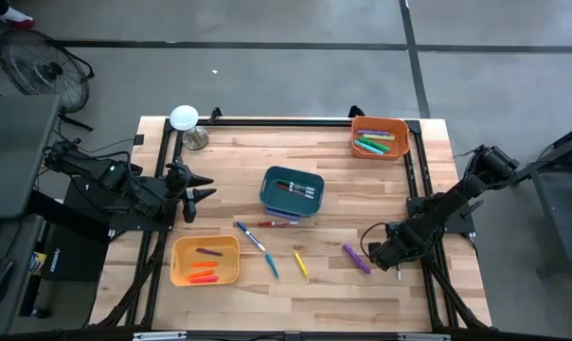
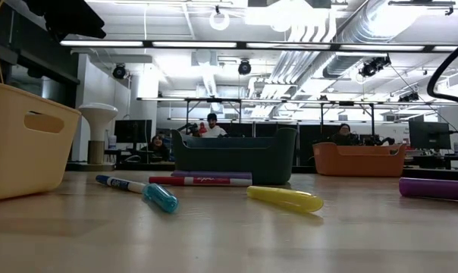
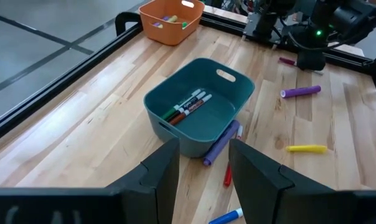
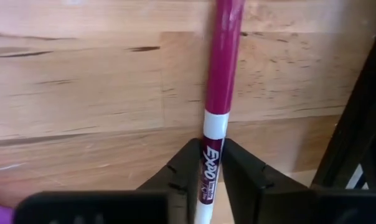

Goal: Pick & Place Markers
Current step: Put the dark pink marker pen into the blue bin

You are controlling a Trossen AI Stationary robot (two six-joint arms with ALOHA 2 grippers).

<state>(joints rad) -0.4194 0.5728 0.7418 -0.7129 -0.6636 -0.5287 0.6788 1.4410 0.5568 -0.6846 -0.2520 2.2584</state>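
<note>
A marker with a magenta cap and white barrel lies on the wood near the table's right edge, with my right gripper shut on it from above; the high view shows that gripper next to a loose purple marker. More markers lie loose mid-table: yellow, blue and red. Others sit in the teal bin, orange bin and yellow bin. My left gripper waits open at the table's left, raised. My right gripper pinches the marker's white barrel at its printed label, just behind the magenta cap, between its two fingers. The fingers point steeply down and lie across the marker. The marker stretches level along the tabletop; I cannot tell whether it is lifted.
A black frame rail runs close beside my right gripper along the table's right edge. A white mushroom-shaped lamp and a metal cup stand at the far left corner. A purple marker lies against the teal bin's near side.
</note>
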